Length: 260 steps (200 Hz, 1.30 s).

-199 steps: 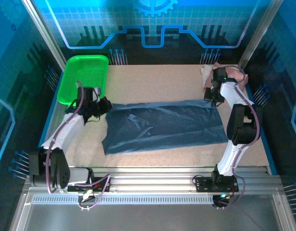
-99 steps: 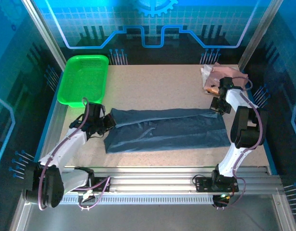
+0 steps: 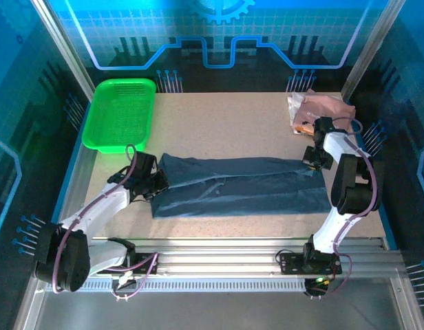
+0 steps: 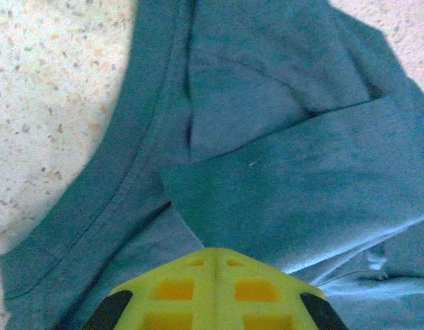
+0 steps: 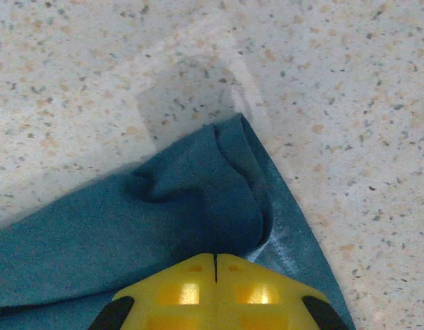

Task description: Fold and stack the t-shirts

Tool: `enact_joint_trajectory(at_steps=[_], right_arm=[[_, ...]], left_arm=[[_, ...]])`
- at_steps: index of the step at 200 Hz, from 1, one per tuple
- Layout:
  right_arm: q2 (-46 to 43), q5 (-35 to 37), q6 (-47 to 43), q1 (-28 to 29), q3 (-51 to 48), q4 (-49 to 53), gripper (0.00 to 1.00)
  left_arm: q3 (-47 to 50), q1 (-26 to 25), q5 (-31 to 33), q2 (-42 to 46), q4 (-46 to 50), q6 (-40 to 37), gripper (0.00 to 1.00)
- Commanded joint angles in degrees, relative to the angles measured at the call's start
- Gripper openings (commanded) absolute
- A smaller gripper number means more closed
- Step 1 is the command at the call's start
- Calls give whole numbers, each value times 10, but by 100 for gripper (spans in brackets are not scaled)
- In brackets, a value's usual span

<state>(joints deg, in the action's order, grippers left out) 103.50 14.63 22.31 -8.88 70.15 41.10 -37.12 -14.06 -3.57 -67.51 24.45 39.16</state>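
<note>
The slate-blue t-shirt [image 3: 246,187] lies as a long band across the middle of the table, its far edge doubled over toward the near side. My left gripper [image 3: 157,182] is shut on the cloth at its left end. In the left wrist view the closed yellow fingertips [image 4: 213,253] meet a folded flap of the shirt [image 4: 288,179]. My right gripper [image 3: 311,161] is shut on the far right corner. In the right wrist view the corner of the shirt [image 5: 198,199] bunches up right at the closed tips [image 5: 215,258]. The pink t-shirt [image 3: 329,107] lies crumpled at the back right.
A bright green mesh basket [image 3: 122,82] stands at the back left. Bare speckled tabletop [image 3: 226,124] stretches behind the blue shirt. A metal rail [image 3: 219,251] runs along the near edge. Blue enclosure walls close in both sides.
Both grippers have come toward the near edge, carrying the blue shirt's far edge with them. The shirt is now a narrower, doubled band. The left arm has moved away from the basket.
</note>
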Motion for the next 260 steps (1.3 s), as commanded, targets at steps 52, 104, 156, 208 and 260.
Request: enact_joint_trajectory(at_steps=[52, 104, 156, 208, 260], right_arm=[[-37, 39, 15, -13, -21, 12, 6], [-32, 34, 41, -20, -45, 18, 17], [-58, 19, 89, -50, -56, 38, 61], [-145, -143, 42, -42, -32, -5, 85], [-162, -312, -110, 78, -34, -8, 93]], left_arm=[[24, -16, 35, -11, 28, 24, 0], [28, -28, 41, -38, 20, 30, 1], [-3, -36, 70, 4, 54, 43, 56], [-145, -52, 81, 15, 90, -9, 84], [-271, -94, -38, -177, 107, -130, 86]])
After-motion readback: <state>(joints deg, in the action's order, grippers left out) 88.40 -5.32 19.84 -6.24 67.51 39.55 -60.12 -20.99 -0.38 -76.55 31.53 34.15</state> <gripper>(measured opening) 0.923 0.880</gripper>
